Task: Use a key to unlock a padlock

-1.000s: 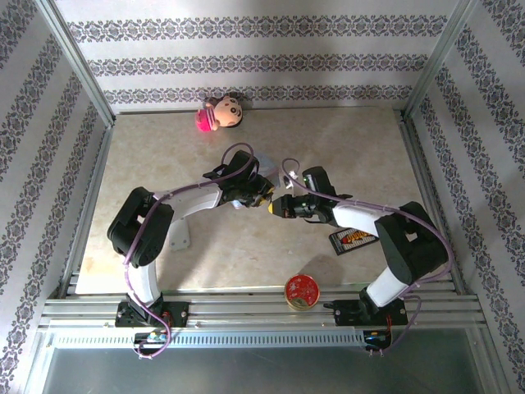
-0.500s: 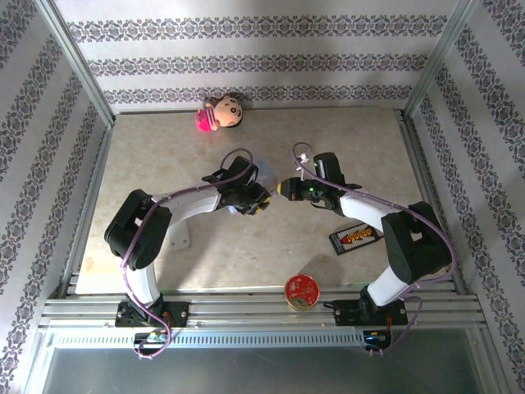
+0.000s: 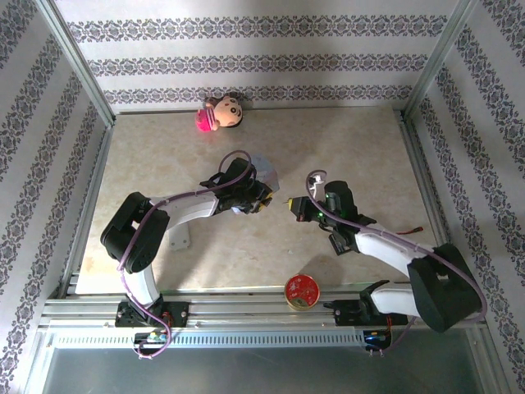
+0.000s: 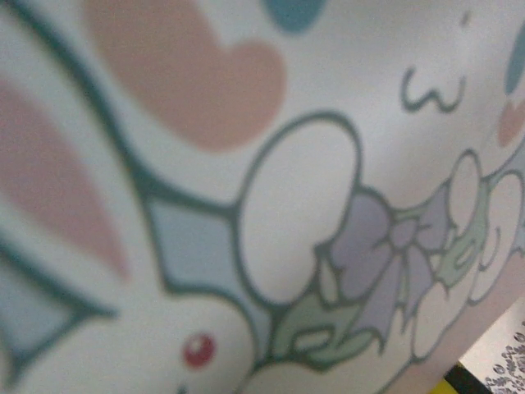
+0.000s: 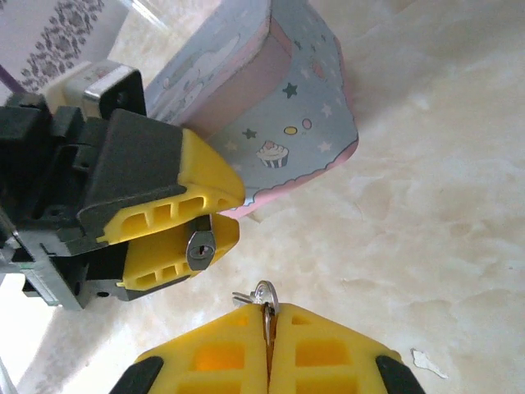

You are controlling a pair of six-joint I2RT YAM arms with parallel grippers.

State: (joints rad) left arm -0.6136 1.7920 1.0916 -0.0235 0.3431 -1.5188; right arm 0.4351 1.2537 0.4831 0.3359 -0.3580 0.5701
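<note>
In the right wrist view the padlock (image 5: 201, 249) shows little but its keyhole face, its body buried between the left gripper's (image 5: 234, 212) fingers. The key's (image 5: 263, 295) blade sticks out of the right gripper (image 5: 267, 318), whose fingers the bottom edge cuts off. In the left wrist view the box (image 4: 287, 205) print is blurred. From above, padlock and key are too small to tell.

You worked over a beige marbled tabletop (image 3: 164, 156) enclosed on three sides by white walls (image 3: 246, 49) printed with bands of dark floral pattern. Aluminium posts (image 3: 75, 61) stood at the rear corners. Slotted aluminium rails (image 3: 246, 310) ran along the near edge. Lighting was even.
</note>
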